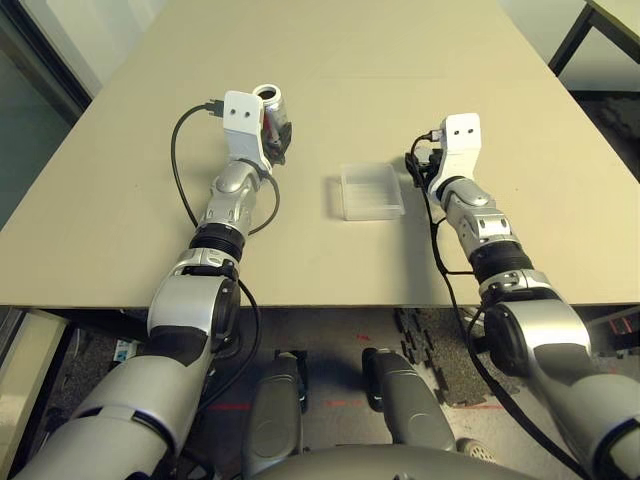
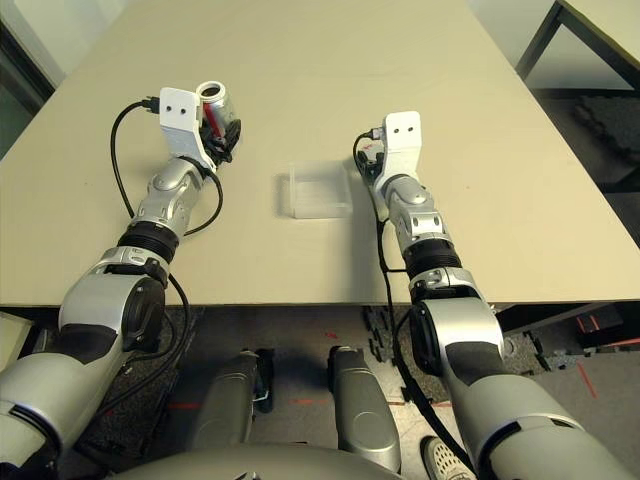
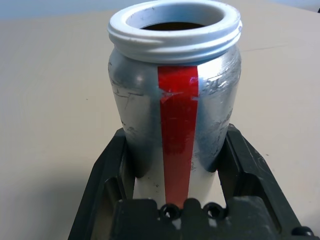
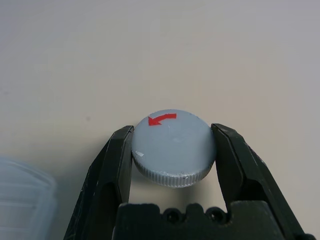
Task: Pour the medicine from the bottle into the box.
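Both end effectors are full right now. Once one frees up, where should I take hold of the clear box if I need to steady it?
Probably the box by its thin rim, from above, one finger inside the wall and one outside. It lies flat and shallow on the table, so its low sides offer little else. Its right edge is nearest the right end effector.

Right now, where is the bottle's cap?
The cap is clamped in the right pincer, low over the table, just right of the box.
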### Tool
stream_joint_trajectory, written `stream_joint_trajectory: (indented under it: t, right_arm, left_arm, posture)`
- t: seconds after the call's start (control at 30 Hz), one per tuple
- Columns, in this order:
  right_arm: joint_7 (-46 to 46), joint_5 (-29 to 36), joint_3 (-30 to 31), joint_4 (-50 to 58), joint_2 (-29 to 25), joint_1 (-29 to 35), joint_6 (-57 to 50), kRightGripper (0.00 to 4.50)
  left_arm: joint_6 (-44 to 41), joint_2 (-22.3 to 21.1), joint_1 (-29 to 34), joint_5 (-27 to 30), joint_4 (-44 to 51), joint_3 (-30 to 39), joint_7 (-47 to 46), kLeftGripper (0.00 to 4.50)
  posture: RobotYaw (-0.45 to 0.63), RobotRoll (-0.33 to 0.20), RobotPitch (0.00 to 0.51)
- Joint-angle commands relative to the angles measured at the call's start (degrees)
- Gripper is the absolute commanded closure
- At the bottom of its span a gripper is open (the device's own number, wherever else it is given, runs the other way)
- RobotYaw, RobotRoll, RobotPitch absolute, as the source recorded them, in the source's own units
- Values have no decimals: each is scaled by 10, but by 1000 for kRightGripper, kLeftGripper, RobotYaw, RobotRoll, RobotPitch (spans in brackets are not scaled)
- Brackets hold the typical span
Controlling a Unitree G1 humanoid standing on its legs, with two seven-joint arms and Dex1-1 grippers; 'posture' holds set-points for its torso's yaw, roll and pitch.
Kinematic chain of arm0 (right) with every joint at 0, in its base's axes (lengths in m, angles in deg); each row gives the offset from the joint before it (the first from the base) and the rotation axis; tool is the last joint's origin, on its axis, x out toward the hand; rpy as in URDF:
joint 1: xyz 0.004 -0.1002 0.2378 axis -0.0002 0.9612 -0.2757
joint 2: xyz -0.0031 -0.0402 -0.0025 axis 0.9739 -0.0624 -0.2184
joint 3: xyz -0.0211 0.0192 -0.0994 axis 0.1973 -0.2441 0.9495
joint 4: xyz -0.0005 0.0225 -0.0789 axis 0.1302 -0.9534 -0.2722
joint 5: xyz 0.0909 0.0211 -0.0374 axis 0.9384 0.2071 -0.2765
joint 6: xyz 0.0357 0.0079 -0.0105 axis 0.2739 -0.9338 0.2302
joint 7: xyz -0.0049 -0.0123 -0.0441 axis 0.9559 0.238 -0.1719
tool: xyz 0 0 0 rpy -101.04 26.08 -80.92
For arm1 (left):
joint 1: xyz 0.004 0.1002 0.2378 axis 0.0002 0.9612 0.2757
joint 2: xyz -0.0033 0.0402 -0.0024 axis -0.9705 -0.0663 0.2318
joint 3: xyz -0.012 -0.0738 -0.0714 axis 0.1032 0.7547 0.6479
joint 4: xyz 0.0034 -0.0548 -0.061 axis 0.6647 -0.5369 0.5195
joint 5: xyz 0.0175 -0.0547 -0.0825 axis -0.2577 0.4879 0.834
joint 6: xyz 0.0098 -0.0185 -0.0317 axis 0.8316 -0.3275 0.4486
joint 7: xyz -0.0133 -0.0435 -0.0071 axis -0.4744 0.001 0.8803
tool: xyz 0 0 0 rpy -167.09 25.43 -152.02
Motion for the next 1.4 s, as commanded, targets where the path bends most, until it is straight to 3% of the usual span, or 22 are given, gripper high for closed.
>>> stream_joint_trajectory:
  t: [0.03, 0.13, 0.33, 0.53, 0.67, 0.83, 1.0, 1.1, 1.2, 1.4]
  right_arm:
    - [-4, -3, -7, -5, -5, 1, 5, 1923]
    - [-2, -4, -9, -1, -7, 5, 1, 1923]
    - [-1, -3, -13, 8, -15, 6, -1, 8]
    - [4, 6, -22, 48, -31, 1, -21, 0]
    - [43, 21, -13, 169, -53, 22, -116, 0]
    - [130, 58, 21, 436, -133, 87, -340, 0]
    - [244, 115, 55, 607, -253, 127, -506, 0]
    - [297, 154, 71, 666, -308, 143, -580, 0]
    - [338, 178, 102, 703, -351, 159, -621, 0]
    - [346, 182, 161, 714, -341, 165, -647, 0]
  left_arm:
    - [6, 4, 4, -1, -16, 4, 6, 2038]
    - [4, 3, 1, 0, -22, 6, 10, 2038]
    - [2, 2, -1, -1, -25, 8, 15, 2038]
    - [-1, 2, -6, -1, -29, 9, 19, 2038]
    - [-4, -3, -16, 0, -34, 11, 23, 2038]
    - [-6, -24, -39, -22, -43, -11, 63, 2038]
    - [19, -58, -90, -68, -57, -49, 91, 2038]
    - [41, -75, -126, -107, -69, -81, 97, 2038]
    - [111, -89, -167, -202, -70, -169, 107, 2038]
    - [253, -95, -229, -398, -66, -360, 91, 2038]
  posture:
    - [-122, 0, 131]
    - [-129, 0, 135]
    - [-141, 0, 137]
    - [-151, 0, 140]
    - [-149, 0, 144]
    - [-163, 0, 156]
    - [-172, 0, 161]
    - [-173, 0, 162]
    - [-174, 0, 162]
    - [-170, 0, 162]
